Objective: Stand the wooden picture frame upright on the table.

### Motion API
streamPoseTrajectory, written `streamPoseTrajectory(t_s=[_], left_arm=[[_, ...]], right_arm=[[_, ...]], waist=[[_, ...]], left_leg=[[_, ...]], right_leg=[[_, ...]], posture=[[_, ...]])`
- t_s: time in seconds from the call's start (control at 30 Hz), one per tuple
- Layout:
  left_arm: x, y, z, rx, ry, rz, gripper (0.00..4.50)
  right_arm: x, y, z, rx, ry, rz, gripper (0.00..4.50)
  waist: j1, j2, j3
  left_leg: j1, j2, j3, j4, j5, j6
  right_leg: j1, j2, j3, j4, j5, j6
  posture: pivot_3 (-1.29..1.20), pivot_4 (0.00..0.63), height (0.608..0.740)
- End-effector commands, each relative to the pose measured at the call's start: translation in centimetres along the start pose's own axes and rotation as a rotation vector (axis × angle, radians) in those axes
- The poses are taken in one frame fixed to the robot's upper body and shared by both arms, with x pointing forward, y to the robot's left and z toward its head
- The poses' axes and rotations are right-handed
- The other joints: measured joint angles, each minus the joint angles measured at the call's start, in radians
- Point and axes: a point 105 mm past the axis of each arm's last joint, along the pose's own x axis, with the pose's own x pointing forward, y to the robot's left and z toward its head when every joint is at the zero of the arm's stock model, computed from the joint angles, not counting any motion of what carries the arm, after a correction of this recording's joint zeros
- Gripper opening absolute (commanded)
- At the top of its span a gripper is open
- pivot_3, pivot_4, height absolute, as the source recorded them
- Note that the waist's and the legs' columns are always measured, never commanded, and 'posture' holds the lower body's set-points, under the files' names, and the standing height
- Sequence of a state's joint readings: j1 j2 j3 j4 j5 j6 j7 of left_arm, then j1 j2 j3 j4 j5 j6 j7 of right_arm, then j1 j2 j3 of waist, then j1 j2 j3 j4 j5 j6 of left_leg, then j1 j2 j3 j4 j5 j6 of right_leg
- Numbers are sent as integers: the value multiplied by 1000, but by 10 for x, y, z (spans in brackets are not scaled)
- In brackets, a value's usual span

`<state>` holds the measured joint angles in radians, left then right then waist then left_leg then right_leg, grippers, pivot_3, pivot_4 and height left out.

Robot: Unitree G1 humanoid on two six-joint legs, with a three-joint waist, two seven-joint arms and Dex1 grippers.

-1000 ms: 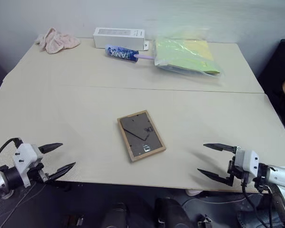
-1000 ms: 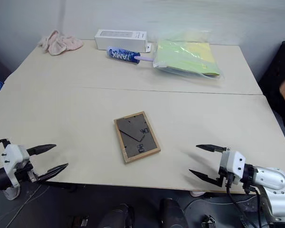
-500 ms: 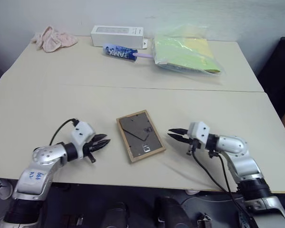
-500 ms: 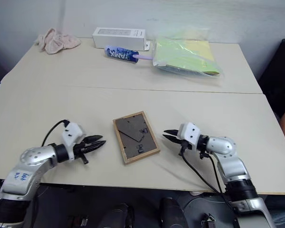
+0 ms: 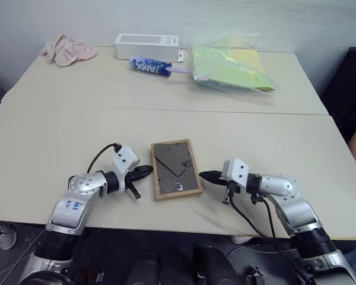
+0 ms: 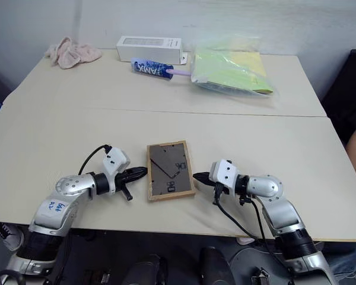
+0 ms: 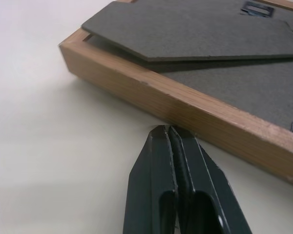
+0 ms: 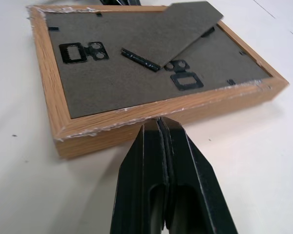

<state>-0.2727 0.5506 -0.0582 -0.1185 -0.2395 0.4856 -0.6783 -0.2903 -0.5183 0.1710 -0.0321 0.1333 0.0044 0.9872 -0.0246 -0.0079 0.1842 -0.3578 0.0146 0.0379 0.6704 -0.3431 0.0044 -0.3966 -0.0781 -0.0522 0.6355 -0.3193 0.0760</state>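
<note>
While the wooden picture frame (image 5: pixel 176 168) lies face down near the front edge of the table (image 5: pixel 77 124), its dark back panel up, the left gripper (image 5: pixel 147 171) and right gripper (image 5: pixel 205 176) point at its two long sides, both with fingers clenched together on nothing. Each tip seems to touch the wood, though contact is hard to confirm.

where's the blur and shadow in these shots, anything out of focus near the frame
Left wrist view: the wooden picture frame is sharp along its near edge, its far corner softens, and a thin shadow lies under it on the table. Right wrist view: the frame's back is crisp, the dark fingers up close look soft. Left eye view: even light, faint shadows under both arms, the clear bag glares a little.
</note>
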Motion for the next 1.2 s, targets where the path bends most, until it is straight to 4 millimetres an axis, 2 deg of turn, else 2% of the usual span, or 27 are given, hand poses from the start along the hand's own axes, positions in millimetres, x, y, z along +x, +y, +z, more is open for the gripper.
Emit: streamPoseTrajectory(t_s=[0.03, 0.2, 0.27, 0.37, 0.43, 0.57, 0.67, 0.77, 0.9, 1.03, 1.13, 1.2], left_arm=[[4, -1, 5, 20, -19, -13, 118], [-3, 9, -2, -20, -14, 28, 118], [-22, 17, -8, -107, 7, 37, 118], [-51, 19, -14, -226, 44, -17, 660], [-61, 16, -12, -296, 49, -63, 1302], [-78, -5, -3, -557, 131, -236, 2537], [-74, -8, -2, -701, 214, -244, 3465], [-60, -13, 4, -864, 269, -284, 4443], [-44, -23, 8, -888, 312, -348, 4478], [-40, -35, 4, -866, 406, -391, 4478], [-35, -33, 2, -880, 414, -363, 4478], [-35, -31, 0, -894, 425, -344, 4478]], right_arm=[[-3, 1, 14, -15, -30, -11, 0], [-8, 6, 14, 2, -22, -23, 0], [-17, 6, 13, 6, 0, -31, 0], [-27, 4, 10, -8, 36, -36, 0], [-29, 5, 8, -12, 49, -27, 0], [-25, 9, 6, -26, 55, -5, 0], [-19, 11, 6, -46, 54, 17, 0], [-13, 14, 6, -69, 57, 54, 0], [-7, 16, 4, -86, 71, 79, 0], [-5, 15, 2, -93, 83, 79, 0], [-5, 13, 4, -91, 78, 67, 0], [-17, 8, 5, -98, 89, 46, 0]], waist=[[0, 0, 0], [1, 0, 0], [-2, 0, 0], [-9, 0, 0], [-6, 0, 0], [-2, 0, 0], [5, 0, 0], [13, 0, 0], [18, -1, -1], [20, -1, -1], [20, -1, -1], [21, -1, -1]], left_leg=[[0, 0, 0, 0, 0, 0], [0, 0, 0, 0, 0, 0], [0, 0, 0, 0, 0, 0], [1, 0, 0, -1, 0, -1], [3, 0, 0, -3, 1, -2], [3, 0, 0, -3, 1, -2], [2, 0, -1, -3, 1, -1], [2, -1, -2, -2, 1, -1], [2, -2, -1, -2, 1, -1], [2, -2, -1, -2, 1, -1], [2, -2, -1, -2, 1, -1], [2, -2, -1, -2, 1, -1]], right_leg=[[0, 0, 0, 0, 0, 0], [0, 0, 0, 0, 0, 0], [0, 0, 0, 0, 0, 0], [0, 0, 1, 1, 0, 0], [0, 0, 1, 1, -1, -1], [1, 0, 1, 1, -1, -2], [1, -1, 1, 1, -1, -2], [1, -1, 1, 1, -1, -2], [0, 0, 1, 1, -1, -1], [0, 0, 2, 1, -1, -1], [0, 0, 2, 1, -1, -1], [1, 0, 2, 1, -1, -1]], posture=[[0, 150, 740], [0, 150, 740], [0, 150, 740], [0, 150, 740], [0, 150, 740], [0, 150, 740], [0, 150, 740], [0, 150, 740], [0, 150, 740], [0, 150, 740], [0, 150, 740], [0, 150, 740]])
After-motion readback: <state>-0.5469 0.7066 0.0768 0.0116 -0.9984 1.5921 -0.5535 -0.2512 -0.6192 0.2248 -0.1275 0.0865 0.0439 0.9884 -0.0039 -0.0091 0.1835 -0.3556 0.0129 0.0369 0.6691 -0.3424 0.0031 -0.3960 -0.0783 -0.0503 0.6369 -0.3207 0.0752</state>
